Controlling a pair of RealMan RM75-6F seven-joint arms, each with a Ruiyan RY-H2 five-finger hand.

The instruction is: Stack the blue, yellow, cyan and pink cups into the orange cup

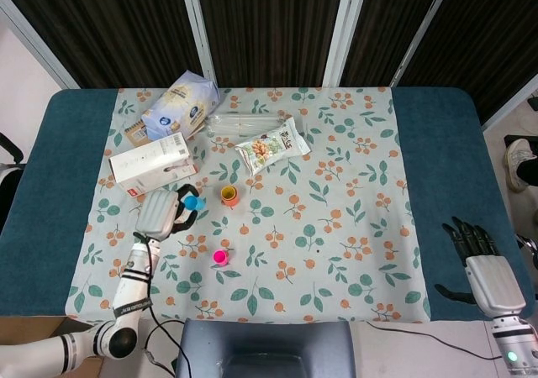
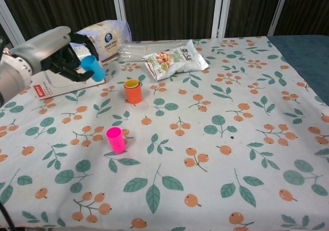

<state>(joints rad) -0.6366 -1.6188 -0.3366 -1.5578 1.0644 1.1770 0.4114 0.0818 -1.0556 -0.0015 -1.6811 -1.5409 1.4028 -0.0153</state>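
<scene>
A: Item 1, left hand [image 2: 64, 56]?
B: Raised off the table, fingers wrapped round the cyan cup [image 2: 93, 68]. Cup tilted, held in the air left of the orange cup [image 2: 133, 93]; head view puts it just beside that cup, not touching.

A: Item 2, orange cup?
B: Upright on the floral cloth [image 2: 216, 154], mid-left. Yellow cup [image 2: 131, 82] nested inside, only its rim shows. Blue cup: can't tell, not visible separately.

A: Item 3, pink cup [image 2: 115, 139]?
B: Upright on the cloth, nearer the robot than the orange cup, well apart from it. Nothing touching it.

A: Item 4, right hand [image 1: 477, 256]?
B: Head view only, over the teal table edge [image 1: 454, 143] at far right. Fingers spread & straight, holds nothing.

A: Misc. stock?
B: White box [image 2: 38, 69] lying flat at left, partly behind the left hand in chest view. Blue-white bag [image 2: 105, 38] behind it. Clear packet [image 2: 136, 51] along the back, snack bag [image 2: 175, 60] overlapping its right end. All at the far side of the cloth.
</scene>
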